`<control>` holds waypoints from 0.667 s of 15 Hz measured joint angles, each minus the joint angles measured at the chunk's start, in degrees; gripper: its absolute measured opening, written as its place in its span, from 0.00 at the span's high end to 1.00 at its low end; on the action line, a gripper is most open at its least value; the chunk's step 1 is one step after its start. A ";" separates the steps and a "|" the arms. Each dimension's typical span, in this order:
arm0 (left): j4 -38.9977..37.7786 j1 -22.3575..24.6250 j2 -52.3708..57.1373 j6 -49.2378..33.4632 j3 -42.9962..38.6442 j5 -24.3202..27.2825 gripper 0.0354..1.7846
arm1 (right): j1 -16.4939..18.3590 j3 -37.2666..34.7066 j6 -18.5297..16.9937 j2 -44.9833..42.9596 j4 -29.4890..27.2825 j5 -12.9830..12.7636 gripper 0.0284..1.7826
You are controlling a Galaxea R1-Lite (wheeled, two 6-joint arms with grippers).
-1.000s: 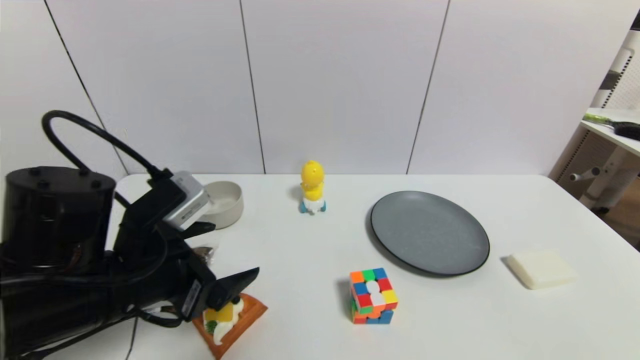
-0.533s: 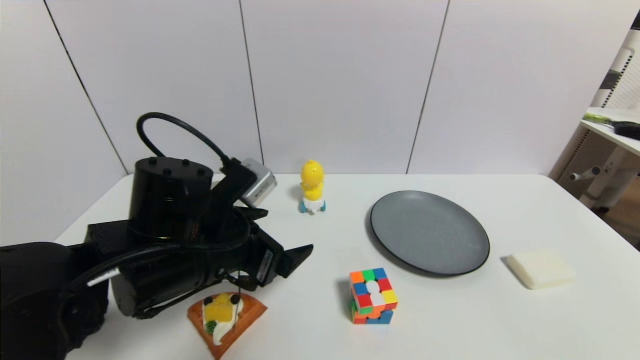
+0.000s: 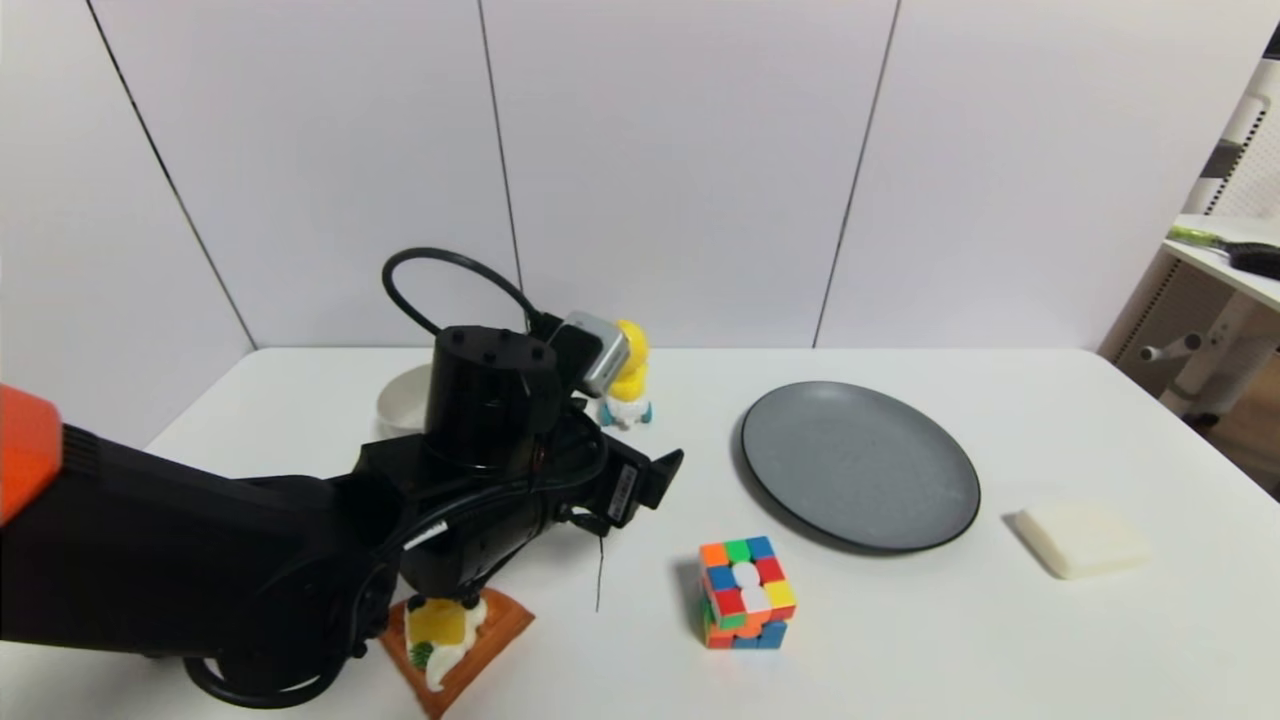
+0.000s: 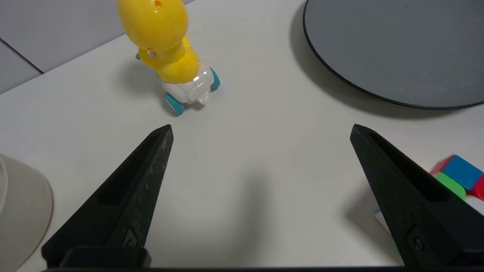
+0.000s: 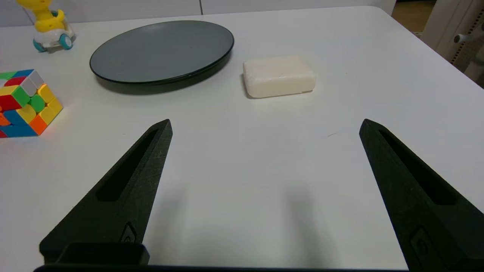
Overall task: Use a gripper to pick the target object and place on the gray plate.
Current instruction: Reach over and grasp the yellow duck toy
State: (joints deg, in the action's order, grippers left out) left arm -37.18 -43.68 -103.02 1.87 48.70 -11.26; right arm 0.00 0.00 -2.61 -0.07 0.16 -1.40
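Note:
The yellow duck toy (image 3: 634,378) with a white base and blue wheels stands upright at the back middle of the table, partly hidden behind my left wrist's camera box. It shows all but the top of its head in the left wrist view (image 4: 166,41). My left gripper (image 3: 645,478) is open and empty, a short way in front of the duck; its tips (image 4: 261,127) point between the duck and the gray plate (image 4: 397,49). The plate (image 3: 860,465) lies empty to the duck's right. My right gripper (image 5: 265,121) is open and empty over the table's front right, out of the head view.
A multicoloured cube (image 3: 745,592) sits in front of the plate. An orange waffle wedge (image 3: 455,630) lies under my left arm. A beige bowl (image 3: 400,400) is at the back left, a white block (image 3: 1080,538) right of the plate. A side table (image 3: 1230,260) stands far right.
My left arm has swung from the front left, over the waffle, forward and right towards the duck. Its fingers stay open. Nothing on the table has moved.

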 joint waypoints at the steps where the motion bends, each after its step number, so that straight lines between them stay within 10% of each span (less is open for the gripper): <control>1: -2.23 -0.06 -1.24 -0.07 0.38 -0.98 0.06 | 0.00 0.00 0.05 0.00 0.00 0.00 0.04; 10: -14.25 0.51 -11.81 -4.95 2.80 -9.98 0.06 | 0.00 0.00 0.02 0.00 0.00 0.02 0.04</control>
State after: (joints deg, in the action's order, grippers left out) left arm -51.43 -43.17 -114.84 -3.08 51.51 -21.25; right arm 0.00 0.00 -2.58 -0.07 0.16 -1.38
